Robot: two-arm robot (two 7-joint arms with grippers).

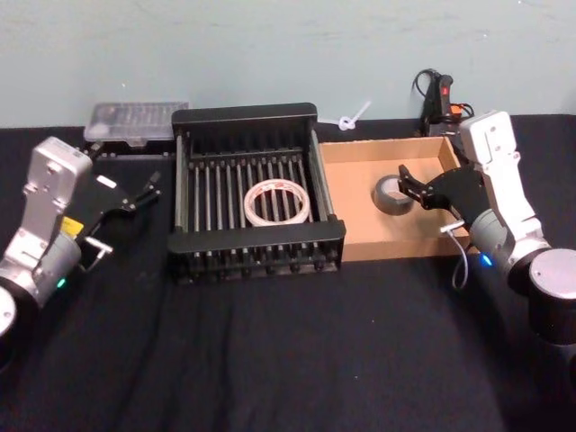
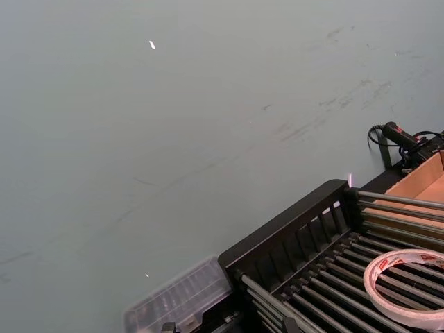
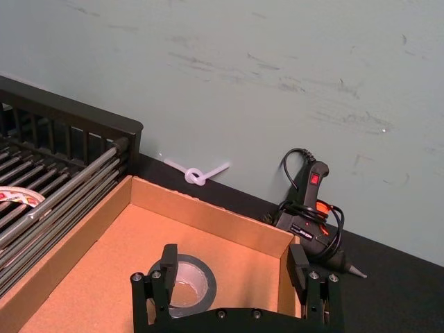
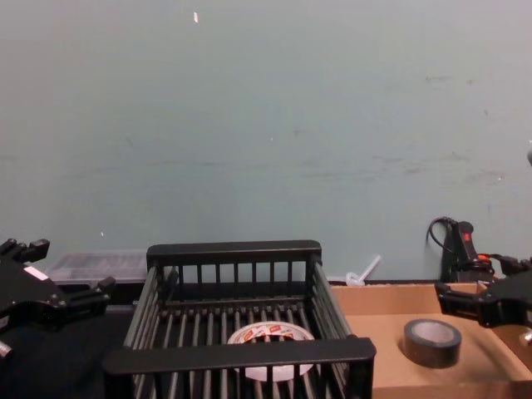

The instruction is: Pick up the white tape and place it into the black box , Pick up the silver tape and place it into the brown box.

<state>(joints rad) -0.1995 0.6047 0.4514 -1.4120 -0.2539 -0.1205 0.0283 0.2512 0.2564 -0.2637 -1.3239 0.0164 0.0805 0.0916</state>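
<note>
The white tape [image 1: 277, 202] lies flat on the slatted floor of the black box [image 1: 243, 115], also seen as white tape [image 2: 409, 288] and white tape [image 4: 270, 337]. The silver tape [image 1: 393, 195] lies on the floor of the brown box [image 1: 378, 245]. My right gripper [image 1: 409, 184] hovers open just above and beside the silver tape [image 3: 184, 284], holding nothing. My left gripper [image 1: 147, 190] stands open and empty to the left of the black box, over the black cloth.
A clear plastic case [image 1: 135, 121] sits behind the left gripper by the wall. A black and orange glue gun [image 1: 441, 99] and a white zip tie [image 1: 354, 117] lie behind the brown box. Black cloth stretches along the table's front.
</note>
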